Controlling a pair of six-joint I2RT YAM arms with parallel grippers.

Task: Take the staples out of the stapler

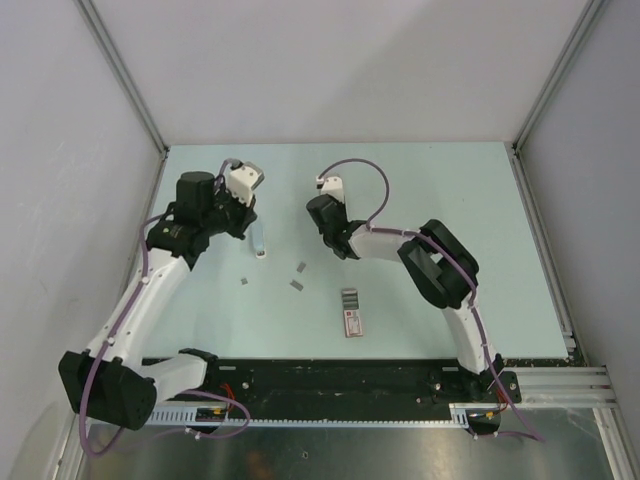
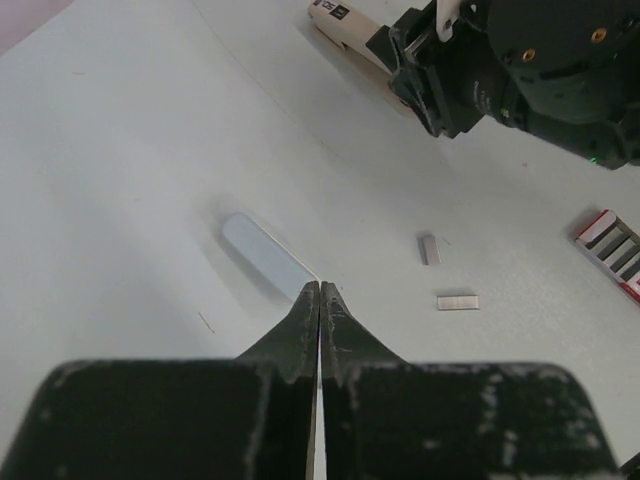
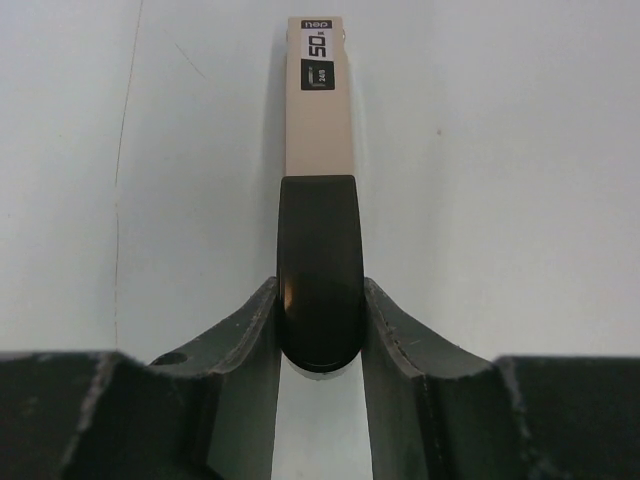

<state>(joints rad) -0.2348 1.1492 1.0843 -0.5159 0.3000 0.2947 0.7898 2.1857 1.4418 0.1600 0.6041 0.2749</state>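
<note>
Fingers [image 3: 245, 340] of your right gripper [image 3: 320, 300] stand partly apart and clamp the stapler [image 3: 318, 120] by its black end, one finger on each side. Its beige body, with a black label, runs straight away from them over the pale worktop [image 3: 500, 150]; you cannot tell whether it touches the surface. On the left wrist view, the fingers [image 2: 290, 345] of your left gripper [image 2: 320, 292] are pressed fully together. Their tips only line up in the view with one end of a pale blue-grey strip [image 2: 262, 252] lying flat on the worktop, and they neither pinch nor touch it. Just right of those tips lie two of the staples [image 2: 430, 249], a little apart from each other, and the pink-and-white box [image 2: 612, 248] shows at the right edge. At the top right, the right gripper carries the stapler with its beige end pointing up and left. From above, your left gripper is at the far left of the worktop with the strip beneath it, and your right gripper is at the far centre, well apart from it. The stapler is too hidden there to pick out. Three staples lie nearer to you between the arms, one on the left and two close together to its right. The box lies nearer still, right of them and apart.
</note>
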